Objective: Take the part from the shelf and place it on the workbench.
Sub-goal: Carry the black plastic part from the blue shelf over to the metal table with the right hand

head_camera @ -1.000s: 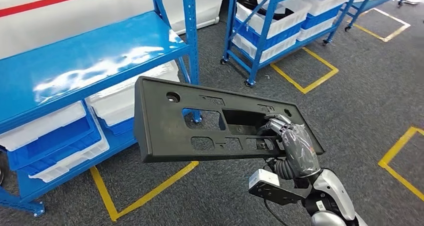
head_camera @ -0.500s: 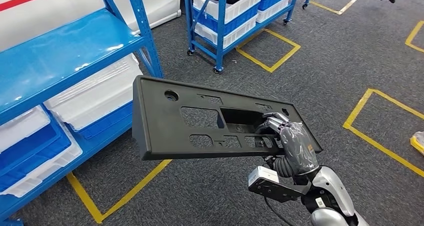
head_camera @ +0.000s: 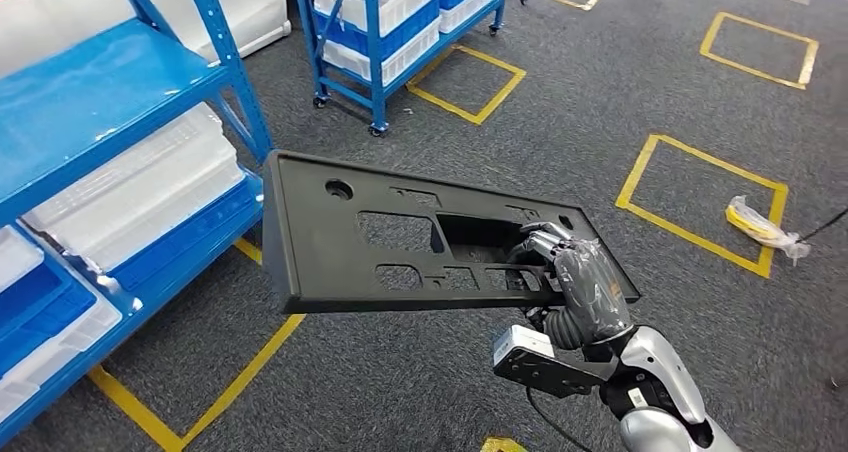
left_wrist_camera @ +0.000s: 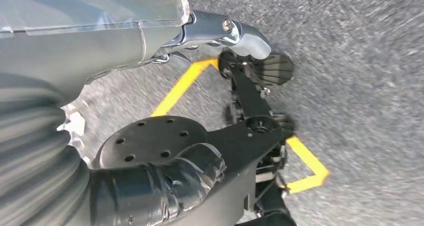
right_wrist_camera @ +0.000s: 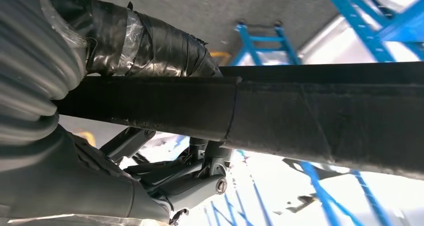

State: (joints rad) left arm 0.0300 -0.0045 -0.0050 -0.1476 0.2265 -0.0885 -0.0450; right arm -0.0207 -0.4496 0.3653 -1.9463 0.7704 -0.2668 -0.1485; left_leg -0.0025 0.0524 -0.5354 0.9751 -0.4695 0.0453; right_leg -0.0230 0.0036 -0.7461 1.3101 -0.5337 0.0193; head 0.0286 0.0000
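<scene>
Fingers: the right hand [head_camera: 585, 290] grips the part [head_camera: 420, 247] near its right end, fingers [head_camera: 540, 242] curled over the top face into a cut-out, thumb under the panel in the right wrist view; the left hand [left_wrist_camera: 100, 46] hangs over the floor, and I cannot tell whether its fingers are apart or together.
Shelf [head_camera: 100, 102]: blue, at far left, with white and blue bins [head_camera: 140, 197] on its lower level.
Part: black flat panel with cut-outs, held roughly level in the air over the floor [head_camera: 600, 112], just right of the shelf.
Rack [head_camera: 385, 32]: second blue one on wheels, beyond the part, holding bins.
Floor: grey carpet with yellow tape squares [head_camera: 700, 192]; a yellow wrapped thing [head_camera: 757, 224] lies on the tape at right.
</scene>
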